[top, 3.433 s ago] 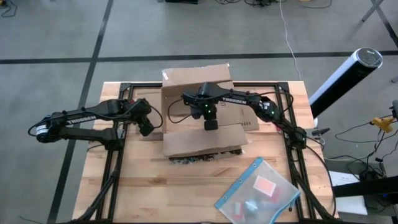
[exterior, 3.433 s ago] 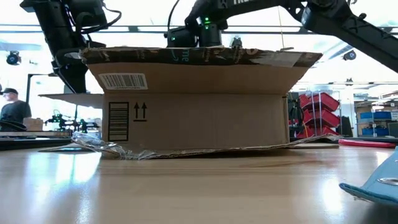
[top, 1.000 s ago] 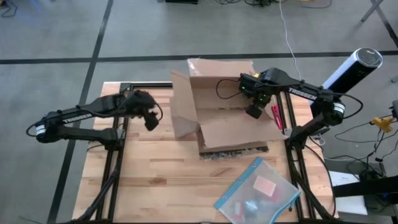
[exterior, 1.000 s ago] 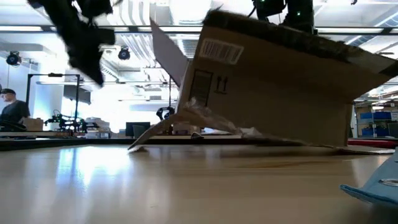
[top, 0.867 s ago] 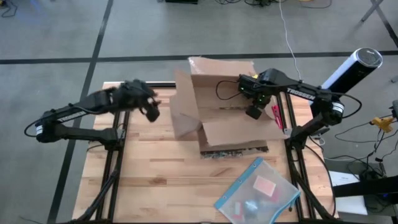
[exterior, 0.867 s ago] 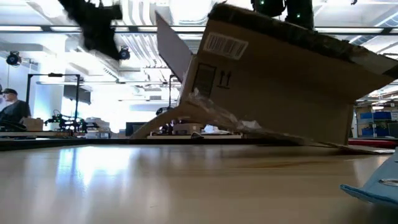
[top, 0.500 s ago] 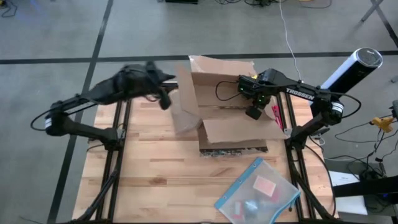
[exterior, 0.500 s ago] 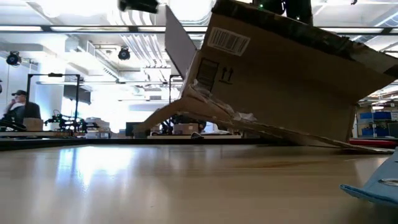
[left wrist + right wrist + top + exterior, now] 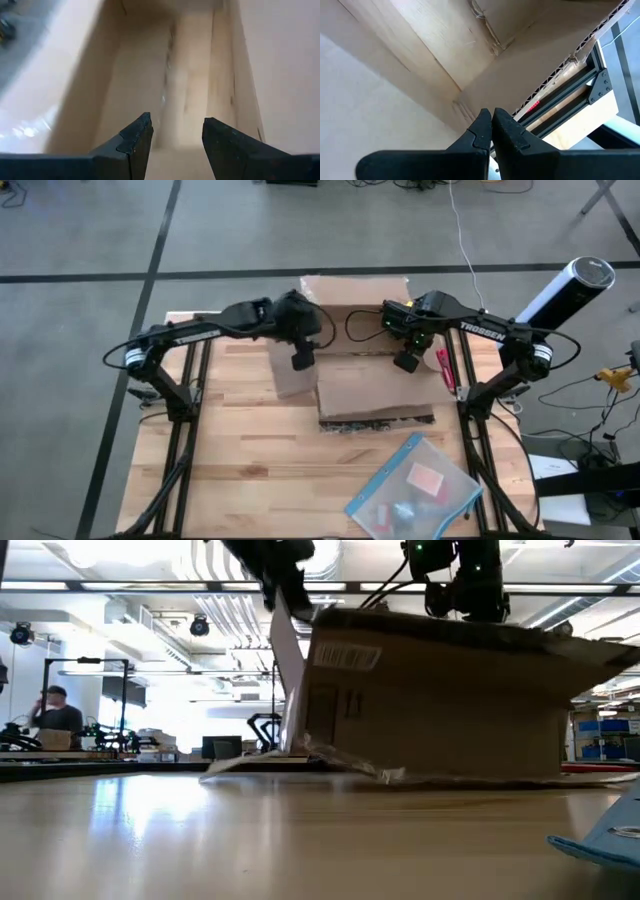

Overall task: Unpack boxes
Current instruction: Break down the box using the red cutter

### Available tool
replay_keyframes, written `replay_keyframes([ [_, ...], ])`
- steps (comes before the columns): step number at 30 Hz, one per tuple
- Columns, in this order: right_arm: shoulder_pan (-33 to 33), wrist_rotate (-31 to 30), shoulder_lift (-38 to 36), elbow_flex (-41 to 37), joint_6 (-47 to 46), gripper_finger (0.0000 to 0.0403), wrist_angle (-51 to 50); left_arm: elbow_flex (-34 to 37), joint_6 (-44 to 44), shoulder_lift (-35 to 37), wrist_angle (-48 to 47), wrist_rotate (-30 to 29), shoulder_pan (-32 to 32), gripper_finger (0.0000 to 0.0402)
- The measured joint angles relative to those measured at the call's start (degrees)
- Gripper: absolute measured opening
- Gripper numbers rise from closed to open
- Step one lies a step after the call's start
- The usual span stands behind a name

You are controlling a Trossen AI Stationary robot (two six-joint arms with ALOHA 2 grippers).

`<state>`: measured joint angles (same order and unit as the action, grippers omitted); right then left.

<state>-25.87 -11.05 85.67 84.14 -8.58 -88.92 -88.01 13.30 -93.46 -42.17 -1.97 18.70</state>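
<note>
The open cardboard box (image 9: 365, 370) sits at the upper middle of the high view, on the far half of the counter (image 9: 250, 470), its long axis running left to right. The left pincer (image 9: 302, 361), fingers spread and empty, hangs over the box's left end just inside the upright flap. The right pincer (image 9: 405, 364), at the box's right edge, is pinched together; I cannot tell whether it grips cardboard.

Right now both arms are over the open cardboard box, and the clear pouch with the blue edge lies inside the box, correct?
Not quite. Both arms are over the box, but the pouch lies on the table in front of the box, apart from it, not inside. The high view shows this.
</note>
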Motion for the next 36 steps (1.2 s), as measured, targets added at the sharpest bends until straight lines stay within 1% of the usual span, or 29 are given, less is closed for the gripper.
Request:
replay_keyframes([
  [3,0.00,-0.10,0.00,0.00,0.02,0.0000,0.05,1.46,0.97,-0.98,-3.07,0.03,0.00,0.0157],
  [7,0.00,-0.22,0.00,-0.02,0.13,0.0000,-0.23,3.34,1.07,-1.11,-4.15,0.03,0.00,0.0157],
  [15,-0.02,-0.74,-0.95,-0.09,-0.09,0.0000,-0.96,9.35,0.61,-1.15,-2.21,-0.01,0.00,0.0157],
  [25,-0.07,-1.04,-4.86,-0.07,-2.15,0.0000,-1.11,17.54,-0.81,-1.02,1.28,0.46,-0.04,0.0157],
  [27,-0.07,-1.00,-5.47,-0.09,-2.85,0.0000,-1.20,18.52,-1.52,-1.02,1.28,1.44,-0.02,0.0157],
  [36,-0.07,-0.62,-8.36,-0.15,-6.13,0.0000,-1.42,21.24,-2.46,-1.11,0.77,2.39,-0.02,0.0157],
])
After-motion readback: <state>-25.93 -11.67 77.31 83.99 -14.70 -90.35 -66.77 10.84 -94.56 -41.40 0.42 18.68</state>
